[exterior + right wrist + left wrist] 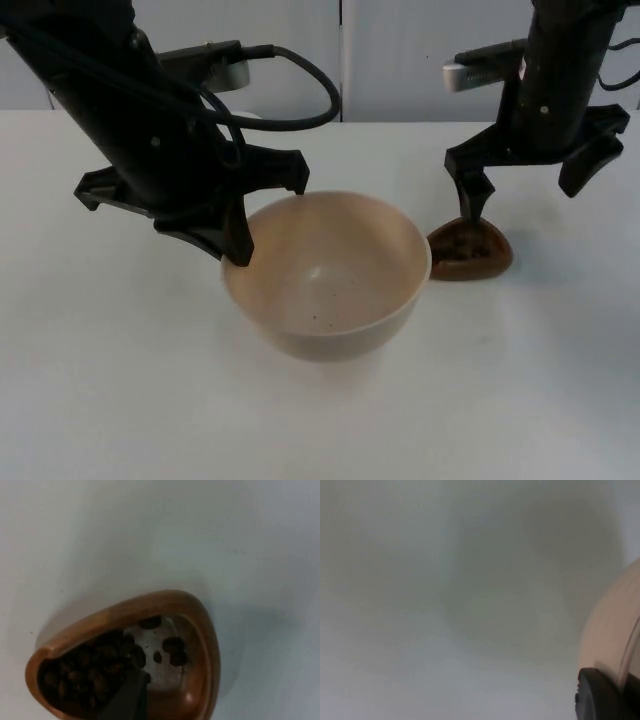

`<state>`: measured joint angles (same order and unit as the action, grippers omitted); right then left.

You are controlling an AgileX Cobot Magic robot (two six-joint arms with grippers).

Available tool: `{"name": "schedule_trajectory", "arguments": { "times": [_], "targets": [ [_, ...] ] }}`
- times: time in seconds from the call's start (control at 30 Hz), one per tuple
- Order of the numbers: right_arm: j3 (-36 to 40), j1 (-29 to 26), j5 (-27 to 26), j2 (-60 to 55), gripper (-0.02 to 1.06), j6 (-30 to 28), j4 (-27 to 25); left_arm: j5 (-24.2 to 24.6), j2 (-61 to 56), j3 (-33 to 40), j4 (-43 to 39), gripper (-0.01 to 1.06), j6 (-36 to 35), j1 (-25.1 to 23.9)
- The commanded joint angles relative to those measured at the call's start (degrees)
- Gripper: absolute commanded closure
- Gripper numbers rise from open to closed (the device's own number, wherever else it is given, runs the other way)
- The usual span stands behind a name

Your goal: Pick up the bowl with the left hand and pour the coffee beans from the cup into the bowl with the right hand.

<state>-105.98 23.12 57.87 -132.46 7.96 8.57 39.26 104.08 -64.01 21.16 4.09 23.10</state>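
A large cream bowl point(335, 275) hangs a little above the table at the centre. My left gripper point(238, 250) is shut on its left rim; in the left wrist view the fingertip point(597, 695) clamps the bowl's wall point(612, 630). To the right of the bowl, a small brown wooden cup point(470, 252) stands on the table with coffee beans point(90, 672) in it. My right gripper point(474, 218) comes down on the cup's back rim. One fingertip point(130, 700) sits among the beans against the cup's wall point(200, 645), but the gripper is still open.
The white table point(100, 380) stretches bare to the left and in front of the bowl. A grey partition wall point(400, 60) closes off the back. The cup stands close beside the bowl's right rim.
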Motion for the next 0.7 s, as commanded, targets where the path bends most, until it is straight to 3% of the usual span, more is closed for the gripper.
{"name": "schedule_trajectory", "arguments": {
  "times": [0.0, 0.4, 0.57, 0.67],
  "targets": [
    [-0.5, -0.1, -0.3, -0.2, 0.00, 0.4, 0.4, -0.6, -0.1, -0.3, 0.6, 1.05, -0.1, 0.3],
    [-0.5, -0.1, -0.9, -4.6, 0.02, 0.4, 0.0, -0.6, -0.1, -0.3, 0.6, 1.05, -0.1, 0.3],
    [-0.5, -0.1, -1.4, -5.7, 0.09, 0.8, -0.3, -0.6, -0.1, -0.3, 0.6, 1.05, -0.1, 0.3],
    [-0.5, -0.1, -1.4, -6.1, 0.21, 1.0, -0.4, -0.6, -0.1, -0.3, 0.6, 1.05, -0.1, 0.3]
  ]
}}
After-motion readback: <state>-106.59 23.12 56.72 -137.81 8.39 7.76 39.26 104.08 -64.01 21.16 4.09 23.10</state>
